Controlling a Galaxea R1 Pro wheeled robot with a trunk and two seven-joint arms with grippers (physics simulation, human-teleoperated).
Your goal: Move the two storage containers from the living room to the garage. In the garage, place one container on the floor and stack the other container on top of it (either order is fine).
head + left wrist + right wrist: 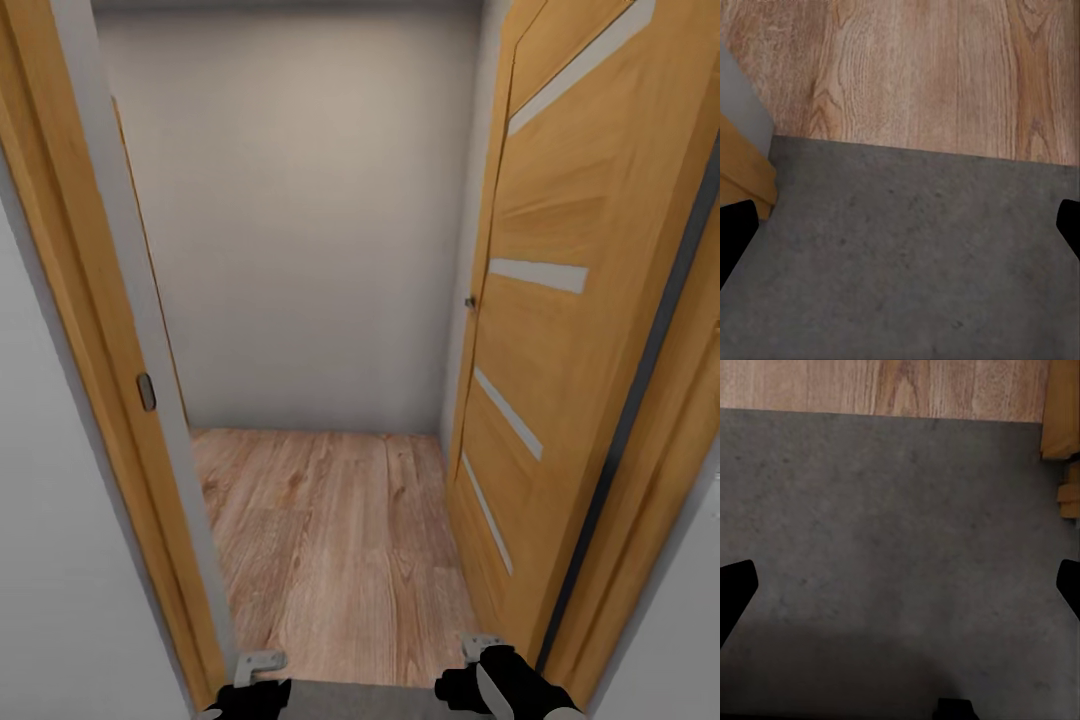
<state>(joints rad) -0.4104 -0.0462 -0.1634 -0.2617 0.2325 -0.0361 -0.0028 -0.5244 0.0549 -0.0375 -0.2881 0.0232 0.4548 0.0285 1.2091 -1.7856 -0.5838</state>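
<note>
The two storage containers are out of view. I stand at a doorway where the dark grey concrete floor (365, 702) meets light wood planks (330, 530). My left gripper (252, 682) and right gripper (482, 668) hang low at the near edge of the head view, just over the threshold. In the left wrist view the left gripper (900, 232) is open over bare concrete (907, 270), nothing between its fingers. The right gripper (900, 592) is also open and empty above the concrete (885, 525).
A wooden door with glass strips (560, 330) stands swung open on the right. The wooden door frame (110, 350) runs down the left. Beyond the threshold is a short stretch of wood floor ending at a plain pale wall (300, 220).
</note>
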